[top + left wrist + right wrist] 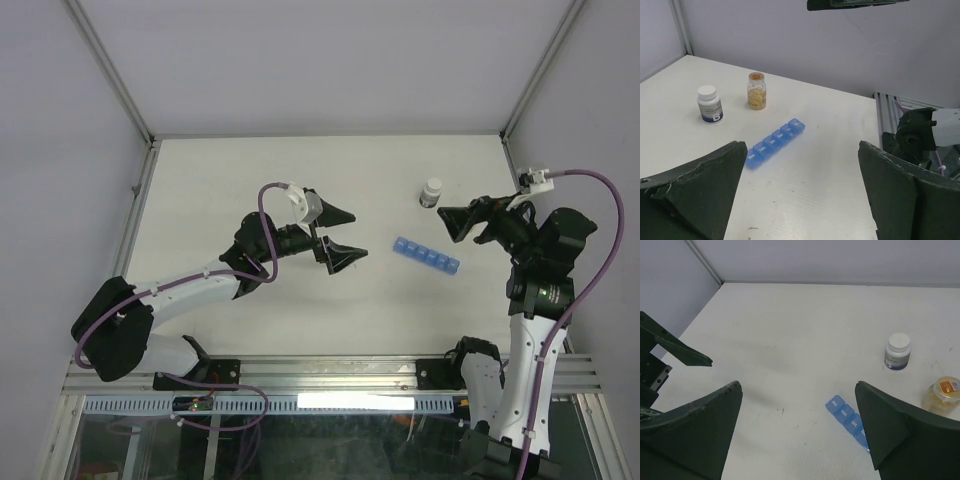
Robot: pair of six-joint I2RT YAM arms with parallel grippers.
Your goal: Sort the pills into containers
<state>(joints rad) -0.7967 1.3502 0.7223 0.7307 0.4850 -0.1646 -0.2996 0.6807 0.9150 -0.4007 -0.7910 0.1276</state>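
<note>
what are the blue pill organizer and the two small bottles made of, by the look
Pill organizer: translucent blue plastic, glossy; light shows through. White-capped bottle: opaque white plastic, probably, matte cap. Orange-capped bottle: clear glass or plastic, tan contents visible through its wall.

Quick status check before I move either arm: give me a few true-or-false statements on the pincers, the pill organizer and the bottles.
1. The left pincer and the right pincer are both open and empty. True.
2. The blue pill organizer lies between the two pincers. True.
3. The white-capped bottle lies on its side. False: it stands upright.
4. The left pincer grips the organizer. False: it is apart from it.
5. The clear bottle is empty. False: it holds tan contents.
</note>
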